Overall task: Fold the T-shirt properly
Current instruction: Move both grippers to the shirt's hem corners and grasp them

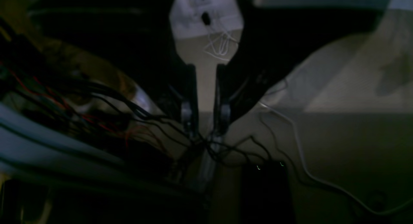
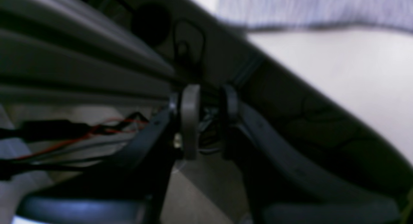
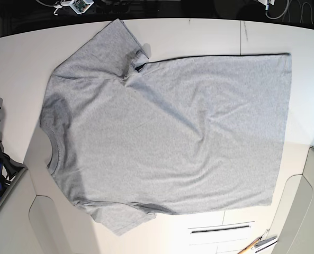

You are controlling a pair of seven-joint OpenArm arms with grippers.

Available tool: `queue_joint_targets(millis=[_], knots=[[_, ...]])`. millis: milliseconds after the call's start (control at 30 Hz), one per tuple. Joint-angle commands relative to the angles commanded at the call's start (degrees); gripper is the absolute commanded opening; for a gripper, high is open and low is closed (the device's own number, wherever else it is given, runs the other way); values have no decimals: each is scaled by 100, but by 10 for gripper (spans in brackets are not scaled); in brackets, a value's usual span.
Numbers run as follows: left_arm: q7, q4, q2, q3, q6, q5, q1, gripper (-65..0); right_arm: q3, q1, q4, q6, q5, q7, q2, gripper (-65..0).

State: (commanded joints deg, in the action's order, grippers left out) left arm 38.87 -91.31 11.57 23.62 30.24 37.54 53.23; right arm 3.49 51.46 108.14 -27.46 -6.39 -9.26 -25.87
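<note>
Left wrist: left fingers (image 1: 191, 117) parted, nothing held. Right wrist: right fingers (image 2: 190, 121) also parted, empty. Base: T-shirt (image 3: 146, 137) laid out, wrinkled, on tabletop (image 3: 178, 37); no deliberate fold seen. All folding judged outstanding.

Base cam: I look down from above the table (image 3: 310, 111), far enough back to get the T-shirt (image 3: 167, 137) whole. Left wrist cam: I sight between the close-up fingers of the left gripper (image 1: 206, 101) to the floor (image 1: 338, 143) beyond, cables (image 1: 142, 114) toward 9 o'clock. Right wrist cam: past the right gripper (image 2: 209, 121), facing floor; tabletop near 3 o'clock, T-shirt edge at 1. 2 views, base and right wrist, share tabletop and shirt.
</note>
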Motion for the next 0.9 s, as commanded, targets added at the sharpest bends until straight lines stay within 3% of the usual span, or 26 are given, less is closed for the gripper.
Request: queue_joint_targets(millis=[33, 200, 367, 433, 500, 567, 667, 833, 900], knots=[[2, -136, -2, 85, 120, 4, 59, -533, -85, 0, 85, 2, -116, -48, 0, -535], [20, -852, -2, 542, 133, 170, 354, -530, -590, -2, 483, 4, -752, -323, 2, -534], [22, -1384, 4, 955, 162, 232, 389, -379, -1379, -50, 566, 160, -1582, -330, 94, -415], [17, -1561, 4, 1069, 380, 238, 387, -368, -1770, -52, 566, 221, -1884, -330, 223, -393], [-9, -1720, 4, 1143, 437, 254, 361, -368, -2111, -96, 566, 240, -2116, -387, 328, -392], [-4, -1832, 7, 1202, 579, 245, 291, -368, -2328, -245, 555, 363, -2212, -662, 420, -385], [-11, -1899, 111, 1255, 645, 249, 164, -368, -2413, -479, 417, 636, -2365, -988, 446, -326], [-50, -1899, 354, 1285, 560, 254, -7, -249, -2409, -728, 50, 647, -2618, -1169, 450, -320], [-144, -1899, 424, 1285, 494, 251, -7, -239, -2409, -730, -79, 645, -2669, -1224, 496, -320]])
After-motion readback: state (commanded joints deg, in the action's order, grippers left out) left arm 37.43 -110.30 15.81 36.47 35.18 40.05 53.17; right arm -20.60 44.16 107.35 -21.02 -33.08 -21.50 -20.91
